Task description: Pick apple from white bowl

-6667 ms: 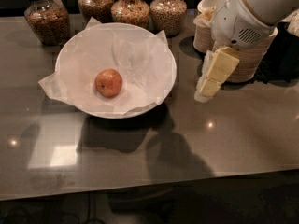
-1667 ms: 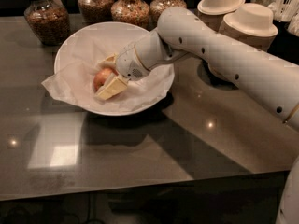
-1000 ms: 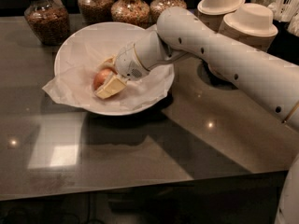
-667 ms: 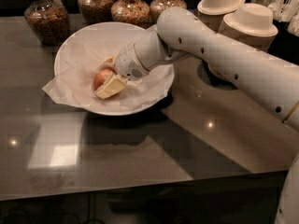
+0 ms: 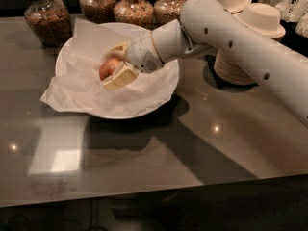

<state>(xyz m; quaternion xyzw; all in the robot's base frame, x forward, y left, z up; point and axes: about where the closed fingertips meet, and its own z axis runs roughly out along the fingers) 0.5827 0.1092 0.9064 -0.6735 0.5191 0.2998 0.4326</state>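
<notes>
The reddish-orange apple [image 5: 109, 67] is inside the wide white bowl [image 5: 144, 104], which is lined with crinkled white paper and stands at the back left of the dark table. My gripper [image 5: 116, 62] reaches into the bowl from the right on a thick white arm. Its two beige fingers [image 5: 119, 76] sit on either side of the apple and are shut on it. The apple is held slightly above the paper lining, and its right side is hidden by the gripper.
Several glass jars of grains [image 5: 48, 18] stand along the back edge behind the bowl. Stacks of small beige paper bowls [image 5: 262, 18] stand at the back right, under the arm. The glossy dark table [image 5: 159, 162] stretches toward the front edge.
The gripper went into the bowl and closed around the apple. Since the last earlier frames, gripper and apple have risen a little and shifted slightly right.
</notes>
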